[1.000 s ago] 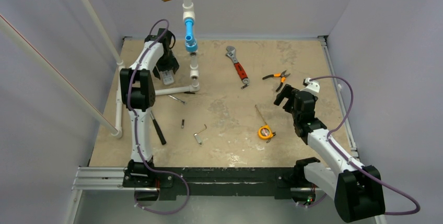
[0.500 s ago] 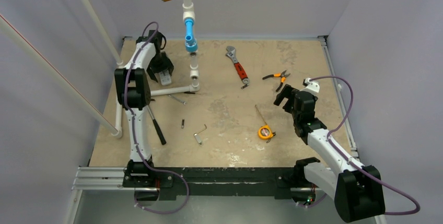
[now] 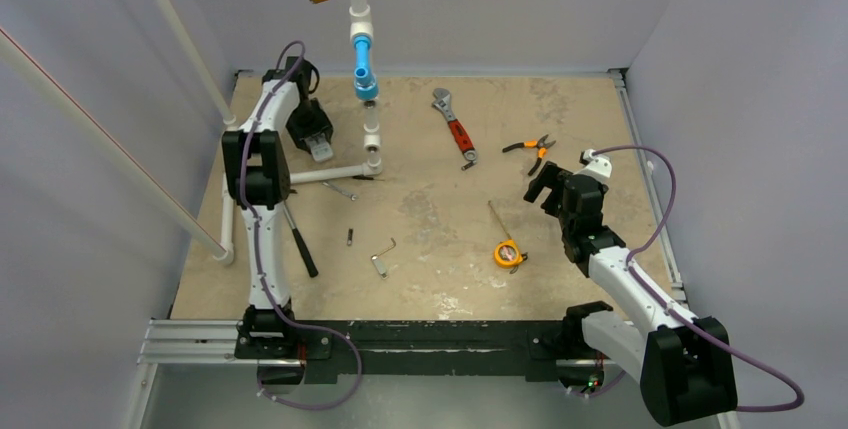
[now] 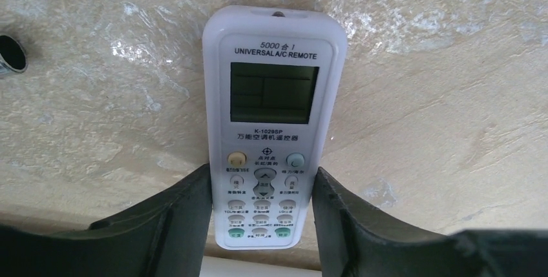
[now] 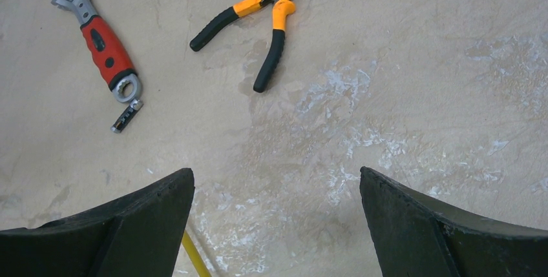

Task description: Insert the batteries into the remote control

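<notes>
One remote control, lettered "5000 合 1 UNIVERSAL A/C REMOTE" and "K-1029SP", far-left over tabletop, clenched in left tool. Right tool spread wide near one wrench, one pliers.

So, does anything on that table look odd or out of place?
The remote control gripped by the left gripper is face up with its buttons showing, so its back is hidden. Elsewhere lie unrelated workshop tools: an adjustable wrench, pliers and a tape measure. Nothing looks spilled or broken.
</notes>
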